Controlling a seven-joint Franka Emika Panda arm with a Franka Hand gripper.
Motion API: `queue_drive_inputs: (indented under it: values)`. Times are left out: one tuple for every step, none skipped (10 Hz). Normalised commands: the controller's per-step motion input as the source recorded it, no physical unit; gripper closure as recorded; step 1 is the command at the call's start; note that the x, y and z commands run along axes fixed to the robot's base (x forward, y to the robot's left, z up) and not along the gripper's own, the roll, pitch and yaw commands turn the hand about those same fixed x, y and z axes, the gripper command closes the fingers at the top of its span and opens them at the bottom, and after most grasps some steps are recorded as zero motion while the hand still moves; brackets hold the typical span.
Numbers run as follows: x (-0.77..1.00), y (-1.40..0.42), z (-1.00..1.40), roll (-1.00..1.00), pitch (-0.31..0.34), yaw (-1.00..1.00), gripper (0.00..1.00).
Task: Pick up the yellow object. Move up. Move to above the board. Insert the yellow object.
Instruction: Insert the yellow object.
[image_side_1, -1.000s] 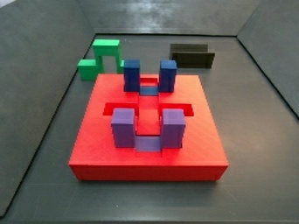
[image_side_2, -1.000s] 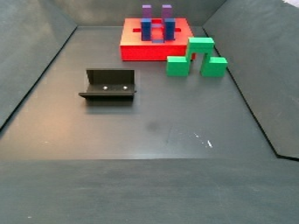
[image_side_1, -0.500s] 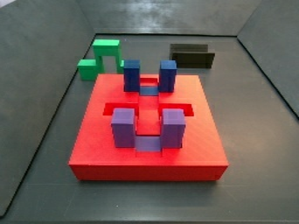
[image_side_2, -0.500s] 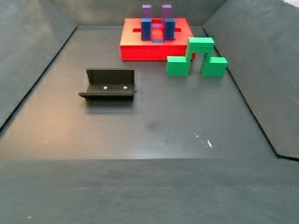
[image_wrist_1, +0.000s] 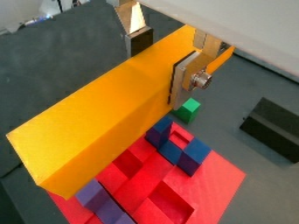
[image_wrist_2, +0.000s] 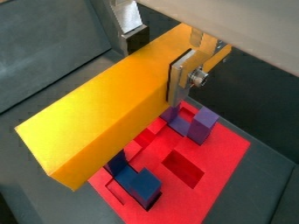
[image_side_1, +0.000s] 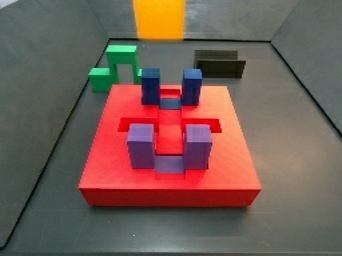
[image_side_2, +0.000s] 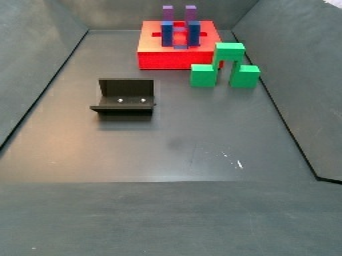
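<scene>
So the end effector (image_wrist_1: 163, 54) is clamped on the yellow object (image_wrist_1: 111, 114), one silver finger (image_wrist_1: 186, 74) flat against its side face, and it hangs well above the board (image_wrist_1: 211, 179), which shows below the bar in both wrist views. I'd say this is the "move to above the board" step, nearly done. To do it well I'd keep the bar level, line its long axis up with the recessed slot (image_side_1: 167, 124) running between the blue-purple posts (image_side_1: 150, 85), and only then come straight down, slowly, since any twist would likely catch a post or the slot edge. The bar itself is a plain yellow-orange rectangular block, long, smooth, sharp-edged, no markings. In a side view only its lower end (image_side_1: 159, 18) pokes in at the top edge, above the far side of the board. Further off sit the green arch block (image_side_1: 118, 64) and the fixture (image_side_1: 219, 64) on the floor.
</scene>
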Motion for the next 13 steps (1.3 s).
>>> queue_drive_inputs:
  values:
    - [0.09, 0.00, -0.41, 0.00, -0.027, 0.07, 1.00]
    - [0.08, 0.00, -0.40, 0.00, -0.024, 0.08, 1.00]
    - [0.06, 0.00, -0.39, 0.00, -0.034, 0.07, 1.00]
    - [0.07, 0.00, -0.40, 0.00, -0.030, 0.07, 1.00]
    - [0.08, 0.00, -0.41, 0.00, -0.027, 0.10, 1.00]
    - [0.02, 0.00, -0.32, 0.00, -0.021, 0.12, 1.00]
    - [0.00, 0.00, -0.11, 0.00, 0.000, 0.08, 1.00]
    - [0.00, 0.00, -0.20, 0.00, -0.011, 0.08, 1.00]
    - [0.04, -0.01, -0.37, 0.00, -0.054, 0.12, 1.00]
    - [0.08, -0.09, -0.46, 0.03, -0.036, 0.13, 1.00]
    - [0.08, -0.08, -0.36, 0.06, 0.000, 0.11, 1.00]
    - [0.13, -0.07, -0.16, 0.08, 0.000, 0.01, 1.00]
    - [0.06, -0.03, -0.09, 0.05, 0.000, 0.00, 1.00]
